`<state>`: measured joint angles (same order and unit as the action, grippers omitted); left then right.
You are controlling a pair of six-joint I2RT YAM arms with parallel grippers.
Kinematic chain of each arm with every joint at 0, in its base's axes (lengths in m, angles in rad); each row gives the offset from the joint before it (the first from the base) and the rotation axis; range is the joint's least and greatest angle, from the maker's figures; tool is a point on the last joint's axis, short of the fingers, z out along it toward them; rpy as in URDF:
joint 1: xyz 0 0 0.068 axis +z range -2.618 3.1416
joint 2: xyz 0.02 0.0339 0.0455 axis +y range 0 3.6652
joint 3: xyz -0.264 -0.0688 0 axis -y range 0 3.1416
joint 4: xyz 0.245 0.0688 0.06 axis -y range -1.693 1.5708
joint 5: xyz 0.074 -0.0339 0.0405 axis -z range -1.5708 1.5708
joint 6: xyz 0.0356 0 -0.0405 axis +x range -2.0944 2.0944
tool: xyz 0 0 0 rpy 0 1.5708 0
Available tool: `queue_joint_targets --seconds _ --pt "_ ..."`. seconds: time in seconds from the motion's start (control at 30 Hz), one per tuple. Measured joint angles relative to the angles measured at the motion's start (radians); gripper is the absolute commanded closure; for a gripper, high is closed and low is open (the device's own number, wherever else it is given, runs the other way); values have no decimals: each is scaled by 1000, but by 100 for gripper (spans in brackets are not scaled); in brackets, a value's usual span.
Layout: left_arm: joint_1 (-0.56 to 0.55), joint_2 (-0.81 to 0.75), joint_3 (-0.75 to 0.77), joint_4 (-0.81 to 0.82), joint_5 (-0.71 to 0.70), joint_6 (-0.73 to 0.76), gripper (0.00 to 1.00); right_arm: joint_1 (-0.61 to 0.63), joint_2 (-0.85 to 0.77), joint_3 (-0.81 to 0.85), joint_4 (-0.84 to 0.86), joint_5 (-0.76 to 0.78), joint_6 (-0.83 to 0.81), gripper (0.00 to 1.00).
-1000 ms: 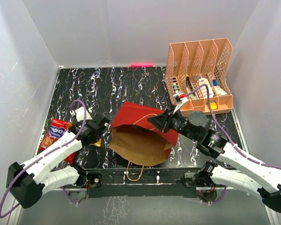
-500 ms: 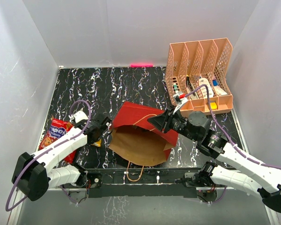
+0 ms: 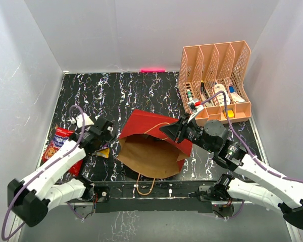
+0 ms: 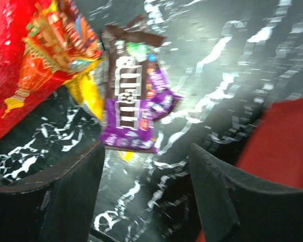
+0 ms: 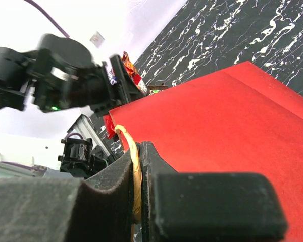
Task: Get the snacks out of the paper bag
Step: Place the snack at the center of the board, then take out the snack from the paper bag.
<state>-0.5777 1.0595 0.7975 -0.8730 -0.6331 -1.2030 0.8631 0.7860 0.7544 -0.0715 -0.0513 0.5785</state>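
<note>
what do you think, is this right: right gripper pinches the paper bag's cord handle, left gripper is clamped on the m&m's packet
Not quite. The left gripper is open and holds nothing; the left wrist view shows the M&M's packet lying loose beyond its spread fingers. The right gripper does pinch the cord handle of the paper bag.

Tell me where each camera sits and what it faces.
Top external: above and behind, looking down on the table, paper bag, left arm and right arm.
Left wrist: on the open left hand, facing down at candy packets and the red snack bag.
Right wrist: on the right hand, shut on the cord handle, facing the left arm.
Shared: all three show the paper bag.
</note>
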Motion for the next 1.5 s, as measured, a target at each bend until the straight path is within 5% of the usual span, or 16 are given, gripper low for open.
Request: queue_joint_targets --seconds 0.3,0.53,0.8,1.03,1.23,1.5 --pt "1 -295 156 100 218 267 10 0 0 0 -1 1 -1 93" --pt "1 -463 98 438 631 435 24 0 9 0 -3 0 -1 93" --pt "-34 -379 -87 814 972 356 28 0 14 1 -7 1 -2 93" --pt "-375 -354 -120 886 847 414 33 0 19 1 -7 4 -3 93" --pt "-673 -212 -105 871 563 514 33 0 34 1 -9 5 -4 93" --pt "-906 -36 -63 840 219 647 35 0 34 1 -10 16 -5 93"
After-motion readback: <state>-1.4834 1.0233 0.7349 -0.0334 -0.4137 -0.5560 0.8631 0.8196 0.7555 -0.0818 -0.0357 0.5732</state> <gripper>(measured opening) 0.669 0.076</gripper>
